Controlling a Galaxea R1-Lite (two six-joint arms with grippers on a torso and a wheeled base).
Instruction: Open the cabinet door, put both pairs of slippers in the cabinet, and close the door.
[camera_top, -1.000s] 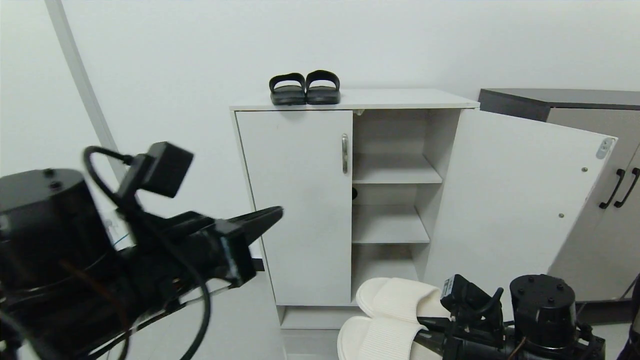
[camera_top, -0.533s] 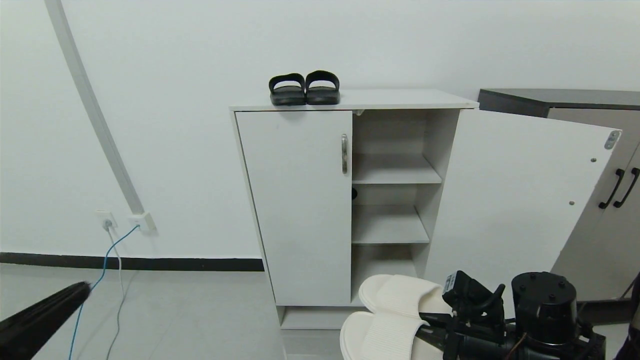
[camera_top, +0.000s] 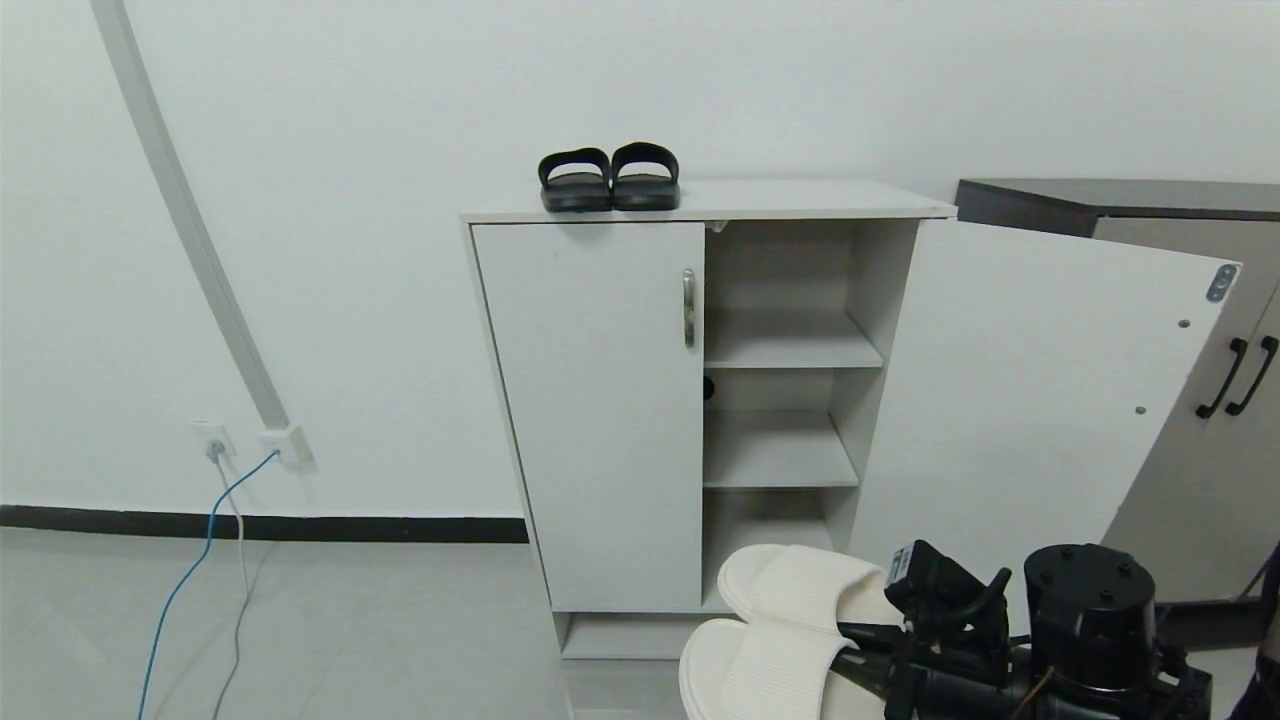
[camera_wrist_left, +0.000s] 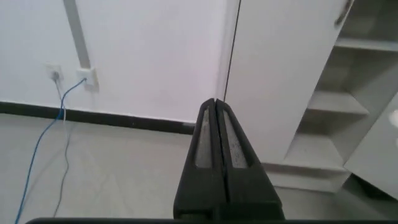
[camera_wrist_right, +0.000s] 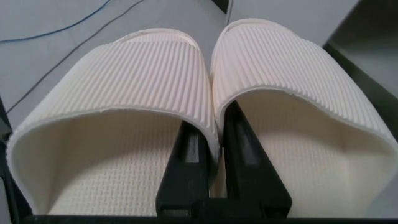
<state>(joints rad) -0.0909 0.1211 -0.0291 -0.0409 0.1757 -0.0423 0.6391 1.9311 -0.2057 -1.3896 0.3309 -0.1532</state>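
Ahead of the right pincer (camera_wrist_right: 214, 134) stands the white cabinet (camera_top: 590, 420), a flat-panelled box. Its right door (camera_top: 1020, 400) is swung wide, baring two plain shelves (camera_top: 785, 350). The left door is closed and carries a slim metal handle (camera_top: 689, 308). A small dark thing at that door's inner edge, between the shelves, is too hidden to make out. The white slippers (camera_top: 790, 620) sit on the right pincer, low before the bottom compartment and partly covering it. Their tops are ribbed and soft-looking, their insoles finely dimpled, and their heels are cut off. The pincer is clamped on their two touching inner walls. The black slippers (camera_top: 610, 180), smooth and rounded, lie side by side on the cabinet top, far above that pincer. The left pincer (camera_wrist_left: 215, 109) hangs over the grey floor (camera_wrist_left: 112, 168) left of the cabinet, its tapered fingers pressed together on nothing.
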